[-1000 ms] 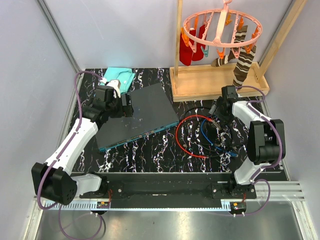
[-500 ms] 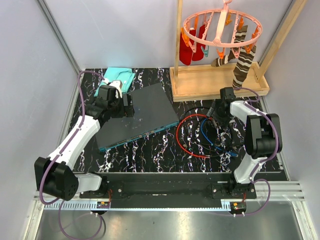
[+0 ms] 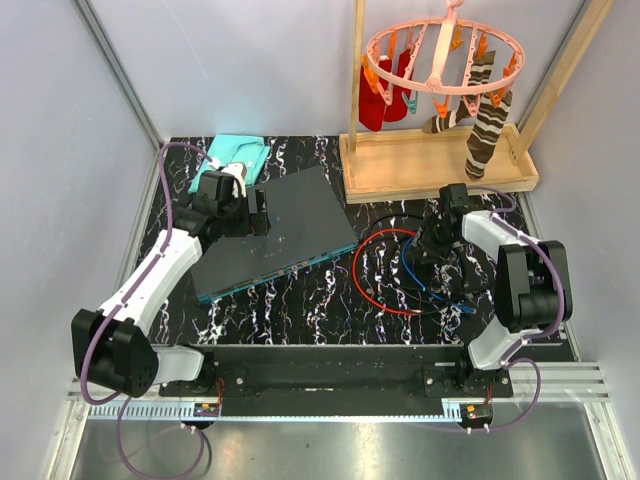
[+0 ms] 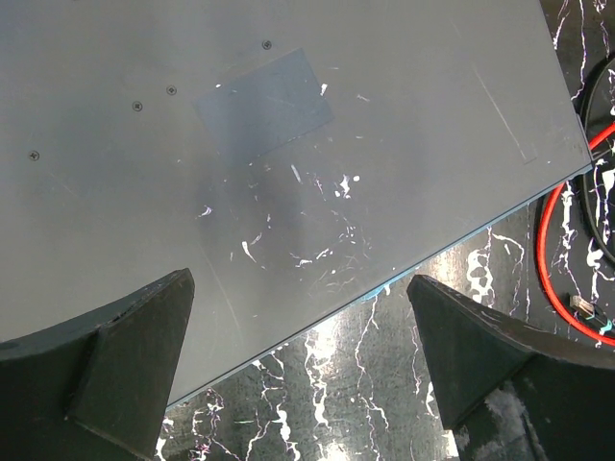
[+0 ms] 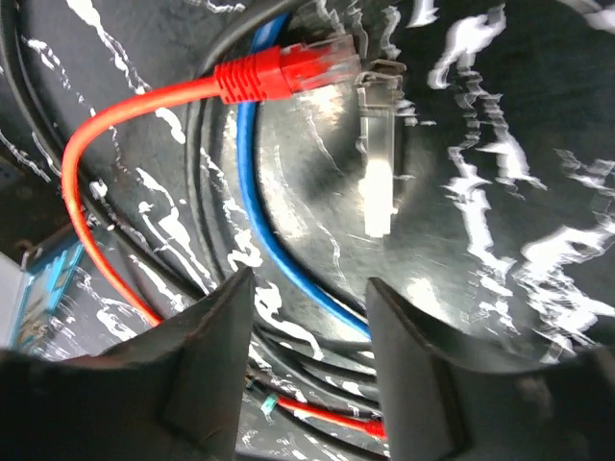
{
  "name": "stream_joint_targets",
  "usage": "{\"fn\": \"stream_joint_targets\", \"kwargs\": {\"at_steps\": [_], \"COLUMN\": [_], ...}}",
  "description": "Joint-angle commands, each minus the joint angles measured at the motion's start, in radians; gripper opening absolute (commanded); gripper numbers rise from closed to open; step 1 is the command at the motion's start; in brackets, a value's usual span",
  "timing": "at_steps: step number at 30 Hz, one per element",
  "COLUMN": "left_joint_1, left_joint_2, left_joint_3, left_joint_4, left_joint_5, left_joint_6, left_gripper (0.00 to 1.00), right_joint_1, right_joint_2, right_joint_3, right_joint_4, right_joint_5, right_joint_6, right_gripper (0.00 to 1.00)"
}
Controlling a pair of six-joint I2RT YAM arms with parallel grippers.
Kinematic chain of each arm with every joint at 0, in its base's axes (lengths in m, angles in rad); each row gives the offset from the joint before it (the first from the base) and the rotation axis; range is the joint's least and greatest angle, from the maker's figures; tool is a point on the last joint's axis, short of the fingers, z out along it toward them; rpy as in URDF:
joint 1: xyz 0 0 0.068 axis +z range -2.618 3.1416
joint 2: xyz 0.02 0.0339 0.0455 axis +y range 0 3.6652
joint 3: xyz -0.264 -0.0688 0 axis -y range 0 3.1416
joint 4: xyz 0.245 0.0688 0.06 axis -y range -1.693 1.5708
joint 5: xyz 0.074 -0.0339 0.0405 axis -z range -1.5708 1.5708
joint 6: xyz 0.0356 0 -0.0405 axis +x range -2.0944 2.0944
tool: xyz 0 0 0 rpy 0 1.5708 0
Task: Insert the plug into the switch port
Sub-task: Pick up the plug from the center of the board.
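Red plug (image 5: 288, 69) lies loose
Just ahead of the spread right end effector (image 5: 309, 288); left end effector (image 4: 298, 281), spread wide, hovers over the switch (image 4: 288, 125).

The switch (image 3: 275, 225) lies askew on the table (image 3: 300, 320). Its teal socket edge (image 3: 278, 270) faces bare marbled surface that a gripper could cross unhindered. Just right of that edge a red cable (image 3: 354, 268) loops wide, tangled with a blue cable (image 5: 252, 192) and black leads (image 5: 204, 115) that crowd the red plug (image 5: 288, 69). Behind the tangle stands a wooden rack base (image 3: 440, 170) with a striped sock (image 3: 485, 130) hanging low over it. A teal cloth (image 3: 235, 158) lies near the switch's far-left corner.
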Motion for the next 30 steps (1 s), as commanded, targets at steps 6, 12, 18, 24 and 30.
{"fn": "stream_joint_targets", "kwargs": {"at_steps": [6,12,18,24,30], "left_joint_1": [0.003,0.002,0.004,0.004,0.002], "left_joint_2": [-0.001,-0.002,-0.001,0.002,0.007], "left_joint_3": [0.032,0.029,0.031,0.031,0.032], "left_joint_4": [0.024,0.024,0.022,0.024,0.025], "left_joint_5": [0.019,0.011,0.006,0.026,0.054], "left_joint_6": [0.003,0.009,0.014,0.015,0.011], "left_gripper": [0.99,0.99,0.99,0.99,0.99], "right_joint_1": [0.002,-0.01,-0.021,-0.024,-0.027], "right_joint_2": [0.02,0.147,0.235,0.245,0.193], "right_joint_3": [0.153,0.276,0.321,0.293,0.241], "right_joint_4": [-0.067,-0.079,-0.101,-0.099,-0.099], "right_joint_5": [0.29,0.293,0.284,0.268,0.271], "right_joint_6": [-0.105,-0.156,-0.166,-0.16,-0.157], "right_gripper": [0.49,0.43,0.39,0.32,0.29]}}
